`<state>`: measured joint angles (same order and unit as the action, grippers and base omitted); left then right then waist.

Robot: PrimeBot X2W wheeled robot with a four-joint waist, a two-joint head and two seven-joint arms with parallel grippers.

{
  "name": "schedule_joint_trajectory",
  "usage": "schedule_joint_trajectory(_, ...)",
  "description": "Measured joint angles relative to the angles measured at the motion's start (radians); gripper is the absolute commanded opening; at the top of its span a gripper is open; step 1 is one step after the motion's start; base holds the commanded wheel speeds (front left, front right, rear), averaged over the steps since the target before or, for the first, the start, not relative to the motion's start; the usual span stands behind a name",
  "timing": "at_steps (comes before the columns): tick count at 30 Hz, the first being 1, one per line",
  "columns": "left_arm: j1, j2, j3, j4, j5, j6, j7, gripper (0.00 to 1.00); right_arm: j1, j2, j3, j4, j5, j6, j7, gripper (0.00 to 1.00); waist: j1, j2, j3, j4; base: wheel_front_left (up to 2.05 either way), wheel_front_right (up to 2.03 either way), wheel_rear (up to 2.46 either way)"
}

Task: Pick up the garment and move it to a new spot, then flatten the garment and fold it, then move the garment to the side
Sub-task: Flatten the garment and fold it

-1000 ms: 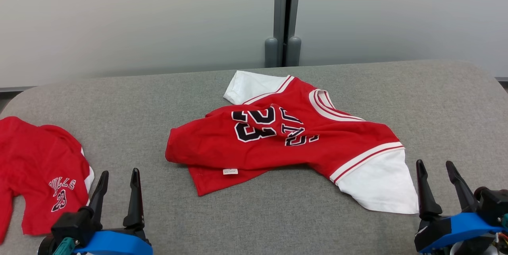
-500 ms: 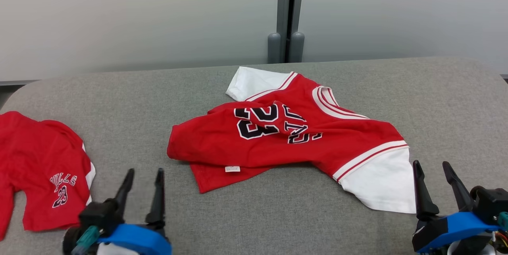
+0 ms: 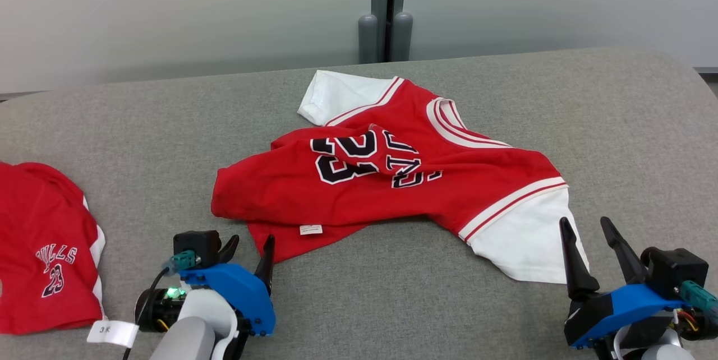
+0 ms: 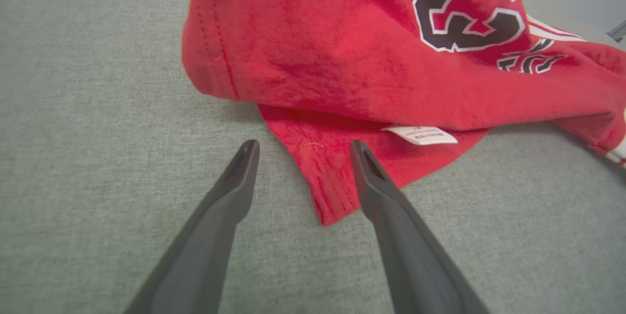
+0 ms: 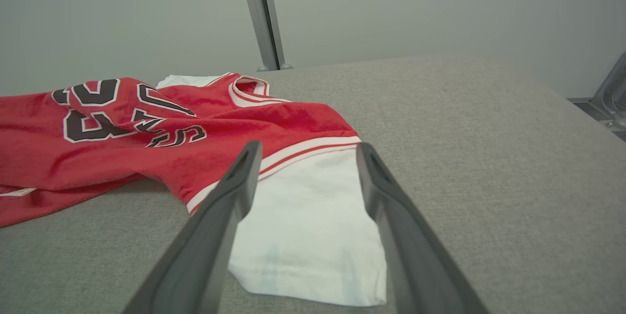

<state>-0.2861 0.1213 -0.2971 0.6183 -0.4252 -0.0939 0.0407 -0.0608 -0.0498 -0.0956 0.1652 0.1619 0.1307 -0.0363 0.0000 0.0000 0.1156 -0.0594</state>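
**Open pincers at two corners of a crumpled jersey**

Behind the jersey stand pale grey wall panels (image 3: 168, 12), split by a darker grey upright post (image 3: 384, 7). Under it spreads a wide table covered in grey woven fabric (image 3: 617, 124), with rounded far corners.

The red short-sleeved basketball jersey (image 3: 392, 192) lies crumpled on the middle of that cloth surface, resting free and gripped by nothing. Its body is folded over itself, so the black number 23 (image 3: 345, 158) reads sideways in the head view. One white sleeve (image 3: 331, 96) points to the far side; the other white sleeve (image 3: 527, 242) spreads flat at the near right.

Well to the left of the jersey lie red shorts (image 3: 39, 248) printed with the same number, apart from it.

The left gripper (image 3: 251, 248) sits at the jersey's near left corner – blue-bodied, its two dark fingers spread and holding nothing. In the left wrist view the left gripper (image 4: 303, 147) straddles the pointed red hem corner, which lies flat between the fingers; whether either finger touches the cloth cannot be told.

The right gripper (image 3: 584, 225) stands just beside the near white sleeve, likewise released and empty. In the right wrist view the right gripper (image 5: 308, 146) frames that sleeve between its parted fingers.

A small white label (image 4: 420, 134) pokes out from under the folded red layer, just beyond the left fingers.
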Motion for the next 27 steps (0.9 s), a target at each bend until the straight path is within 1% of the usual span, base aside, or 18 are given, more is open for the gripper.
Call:
schedule_joint_trajectory(5, -0.067, -0.007, 0.009, 0.078, -0.006, 0.041, 0.027, 1.0, -0.012, 0.0, 0.011, 0.008, 0.004, 0.0, -0.004, 1.0, 0.0, 0.0, 0.017, -0.021, 0.0, 0.0, 0.0)
schedule_joint_trajectory(8, -0.087, -0.009, 0.008, 0.114, -0.015, 0.037, 0.04, 1.0, -0.016, 0.0, 0.017, 0.012, 0.007, 0.0, -0.009, 1.0, 0.0, 0.0, 0.022, -0.032, 0.0, 0.0, 0.0)
schedule_joint_trajectory(9, -0.092, -0.01, 0.006, 0.125, -0.015, 0.036, 0.048, 0.88, -0.016, 0.0, 0.019, 0.014, 0.007, 0.0, -0.009, 1.0, 0.0, 0.0, 0.023, -0.035, 0.0, 0.0, 0.0)
schedule_joint_trajectory(10, -0.096, -0.011, 0.004, 0.136, -0.015, 0.037, 0.052, 0.82, -0.016, 0.0, 0.019, 0.016, 0.008, 0.0, -0.01, 1.0, 0.0001, 0.0, 0.023, -0.037, 0.0, 0.0, 0.0)
schedule_joint_trajectory(12, -0.103, -0.01, 0.0, 0.154, -0.013, 0.045, 0.053, 0.67, -0.016, 0.0, 0.021, 0.018, 0.008, 0.0, -0.015, 1.0, 0.0, 0.0, 0.024, -0.042, 0.0, 0.0, 0.0)
schedule_joint_trajectory(13, -0.107, -0.01, -0.001, 0.16, -0.013, 0.048, 0.053, 0.5, -0.017, 0.0, 0.021, 0.019, 0.008, 0.0, -0.017, 1.0, 0.0, 0.0, 0.025, -0.044, 0.0, 0.0, 0.0)
schedule_joint_trajectory(14, -0.109, -0.01, -0.002, 0.166, -0.013, 0.048, 0.051, 0.41, -0.017, 0.0, 0.022, 0.02, 0.009, 0.0, -0.017, 1.0, 0.0, 0.0001, 0.025, -0.045, 0.0, 0.0, 0.0)
schedule_joint_trajectory(15, -0.111, -0.011, -0.003, 0.173, -0.013, 0.048, 0.049, 0.26, -0.017, 0.0, 0.022, 0.021, 0.009, 0.0, -0.017, 1.0, 0.0, 0.0, 0.026, -0.046, 0.0, 0.0, 0.0)
schedule_joint_trajectory(16, -0.112, -0.011, -0.006, 0.177, -0.012, 0.048, 0.042, 0.03, -0.017, 0.0, 0.022, 0.021, 0.01, 0.0, -0.017, 1.0, 0.0, 0.0, 0.027, -0.047, 0.0, 0.0, 0.0)
schedule_joint_trajectory(17, -0.113, -0.011, -0.007, 0.181, -0.009, 0.048, 0.035, 0.0, -0.017, 0.0, 0.022, 0.022, 0.011, 0.0, -0.018, 1.0, 0.0, 0.0, 0.028, -0.047, 0.0, 0.0, 0.0)
schedule_joint_trajectory(20, -0.122, -0.012, -0.014, 0.195, -0.006, 0.039, 0.02, 0.0, -0.017, 0.0, 0.02, 0.022, 0.013, 0.0, -0.017, 1.0, 0.0, 0.0, 0.031, -0.046, 0.0, 0.0, 0.0)
schedule_joint_trajectory(23, -0.126, -0.011, -0.015, 0.199, -0.003, 0.04, -0.023, 0.0, -0.018, 0.0, 0.01, 0.025, 0.012, 0.0, -0.014, 1.0, 0.0, 0.0, 0.035, -0.044, 0.0, 0.0, 0.0)
schedule_joint_trajectory(25, -0.126, -0.01, -0.012, 0.195, -0.003, 0.04, -0.058, 0.0, -0.019, 0.0, -0.016, 0.033, 0.012, 0.0, 0.011, 1.0, 0.0, 0.0, 0.039, -0.041, 0.0, 0.0, 0.0)
schedule_joint_trajectory(27, -0.125, -0.008, -0.011, 0.183, -0.004, 0.039, -0.092, 0.0, -0.019, 0.0, -0.046, 0.05, 0.008, 0.0, 0.059, 1.0, 0.0, 0.0, 0.045, -0.038, 0.0, 0.0, 0.0)
